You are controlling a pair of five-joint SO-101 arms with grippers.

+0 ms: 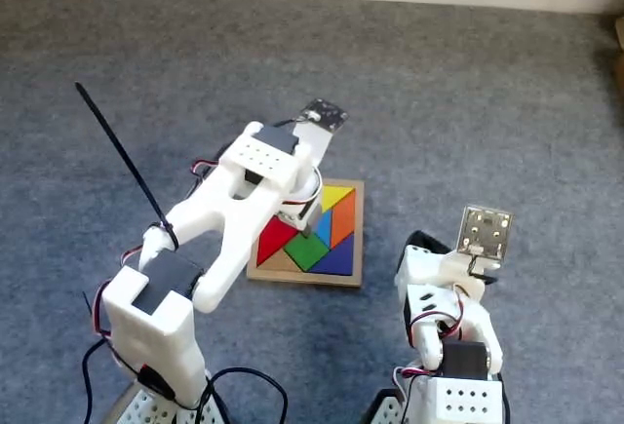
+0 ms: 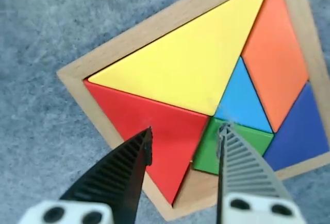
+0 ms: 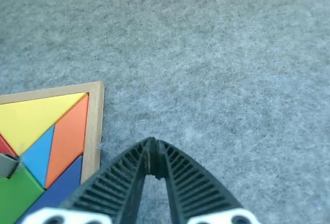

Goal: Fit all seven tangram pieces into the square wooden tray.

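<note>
The square wooden tray [image 1: 304,277] lies on the carpet with coloured pieces in it. In the left wrist view it holds a yellow triangle [image 2: 191,64], a red triangle [image 2: 154,123], an orange piece [image 2: 276,59], a light blue triangle [image 2: 240,103], a green piece [image 2: 237,144] and a dark blue triangle [image 2: 301,131]. A patch of bare wood [image 2: 198,188] shows by the near corner. My left gripper [image 2: 185,130] hangs open just above the red and green pieces, holding nothing. My right gripper [image 3: 153,154] is shut and empty over the carpet beside the tray rim [image 3: 98,121].
Grey carpet [image 1: 468,102] surrounds the tray on every side. The right arm [image 1: 448,336] sits folded at the near right. A black cable tie [image 1: 122,156] sticks up from the left arm.
</note>
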